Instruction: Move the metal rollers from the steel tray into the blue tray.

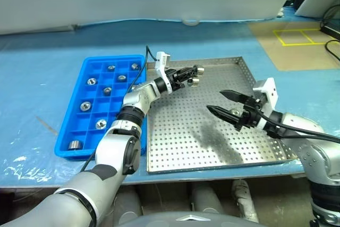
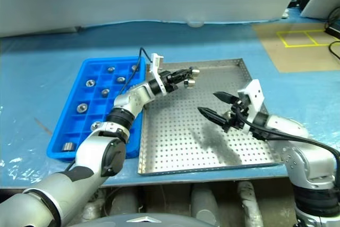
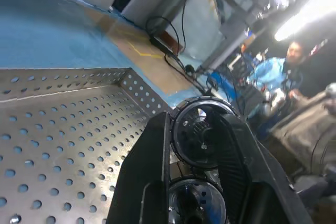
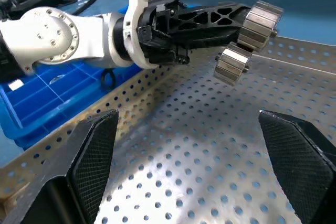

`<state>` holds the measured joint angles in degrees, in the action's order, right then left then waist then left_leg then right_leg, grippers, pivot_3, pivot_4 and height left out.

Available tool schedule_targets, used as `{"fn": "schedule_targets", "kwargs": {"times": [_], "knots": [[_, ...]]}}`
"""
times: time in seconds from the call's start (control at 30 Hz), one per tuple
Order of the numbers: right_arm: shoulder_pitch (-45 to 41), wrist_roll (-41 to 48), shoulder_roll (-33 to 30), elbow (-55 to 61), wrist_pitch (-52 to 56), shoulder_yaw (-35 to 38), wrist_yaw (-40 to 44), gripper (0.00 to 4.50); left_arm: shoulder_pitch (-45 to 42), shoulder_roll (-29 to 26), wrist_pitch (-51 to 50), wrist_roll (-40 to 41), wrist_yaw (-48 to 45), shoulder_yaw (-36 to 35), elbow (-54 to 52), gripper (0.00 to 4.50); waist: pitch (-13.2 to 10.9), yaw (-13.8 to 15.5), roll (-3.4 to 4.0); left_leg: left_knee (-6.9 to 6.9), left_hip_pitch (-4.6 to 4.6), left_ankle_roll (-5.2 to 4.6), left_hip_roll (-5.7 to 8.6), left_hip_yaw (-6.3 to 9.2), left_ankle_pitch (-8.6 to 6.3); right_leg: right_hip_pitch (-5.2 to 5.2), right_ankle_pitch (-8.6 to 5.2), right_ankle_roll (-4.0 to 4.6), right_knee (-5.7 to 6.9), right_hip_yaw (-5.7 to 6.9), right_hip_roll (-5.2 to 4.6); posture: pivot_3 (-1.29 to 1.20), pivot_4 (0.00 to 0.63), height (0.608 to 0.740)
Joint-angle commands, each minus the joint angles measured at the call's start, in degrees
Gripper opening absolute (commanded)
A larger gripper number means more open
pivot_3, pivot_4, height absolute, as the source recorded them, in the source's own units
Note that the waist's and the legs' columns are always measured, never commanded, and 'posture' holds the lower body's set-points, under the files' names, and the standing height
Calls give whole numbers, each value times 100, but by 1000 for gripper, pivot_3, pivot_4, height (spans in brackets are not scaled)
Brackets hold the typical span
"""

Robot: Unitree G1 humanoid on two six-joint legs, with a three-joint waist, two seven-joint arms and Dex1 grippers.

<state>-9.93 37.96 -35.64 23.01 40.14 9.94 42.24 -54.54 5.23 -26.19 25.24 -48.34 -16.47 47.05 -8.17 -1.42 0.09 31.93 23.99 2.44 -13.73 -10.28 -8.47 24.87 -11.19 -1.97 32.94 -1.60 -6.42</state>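
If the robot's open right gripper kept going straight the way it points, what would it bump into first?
Probably the left gripper, shut on two metal rollers held above the steel tray. The right gripper aims toward them, though depth is hard to judge.

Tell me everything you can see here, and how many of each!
blue tray: one, bright blue, on the table, left of the steel tray
steel tray: one, silvery with little holes, middle of the table
metal rollers: eight, silvery, in separate compartments of the blue tray; two more held above the steel tray
table cover: one, blue
yellow tape square: one, on the brown patch, far right
person: one, in blue, far in the background
left pincer: one, black, shut on two rollers
right pincer: one, black, open, over the steel tray
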Motion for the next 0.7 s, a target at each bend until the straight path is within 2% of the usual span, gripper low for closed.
{"fn": "schedule_targets", "kwargs": {"times": [0.03, 0.3, 0.5, 0.67, 0.7], "knots": [[-392, -201, 100, -317, -286, -168, -10, 4500, 266, 81, -925, 747, 314, -248, -914, 879, -1, 68, 1, -1, -1, 0, 0, -2, 0, 0, 0, 0, 0, -1, 0, -268, 150, 740], [-975, -285, 525, -977, -411, -420, 57, 4500, 908, 242, -1991, 1500, 727, -152, -2205, 879, -5, 258, 3, -4, 4, -18, -2, -3, 13, 4, 0, 0, 0, 1, 1, -225, 150, 740], [-1400, -196, 859, -1503, -139, -464, -43, 4500, 1126, 328, -2248, 1898, 879, -78, -2608, 879, -5, 288, 2, 4, 0, -12, -2, -3, 15, 3, 1, 1, 18, 0, 1, -196, 150, 740], [-1663, -324, 1041, -1835, -133, -452, -259, 4500, 1219, 310, -2199, 1879, 913, 154, -2696, 879, -5, 312, 2, 4, -4, 7, -2, -3, 11, 4, 1, 1, 29, 0, 1, -193, 150, 740], [-1706, -386, 1071, -1913, -137, -442, -348, 4309, 1223, 313, -2192, 1889, 917, 170, -2689, 877, -5, 314, 2, 4, -4, 9, -2, -3, 11, 5, 1, 0, 30, 0, 1, -193, 150, 740]]}}
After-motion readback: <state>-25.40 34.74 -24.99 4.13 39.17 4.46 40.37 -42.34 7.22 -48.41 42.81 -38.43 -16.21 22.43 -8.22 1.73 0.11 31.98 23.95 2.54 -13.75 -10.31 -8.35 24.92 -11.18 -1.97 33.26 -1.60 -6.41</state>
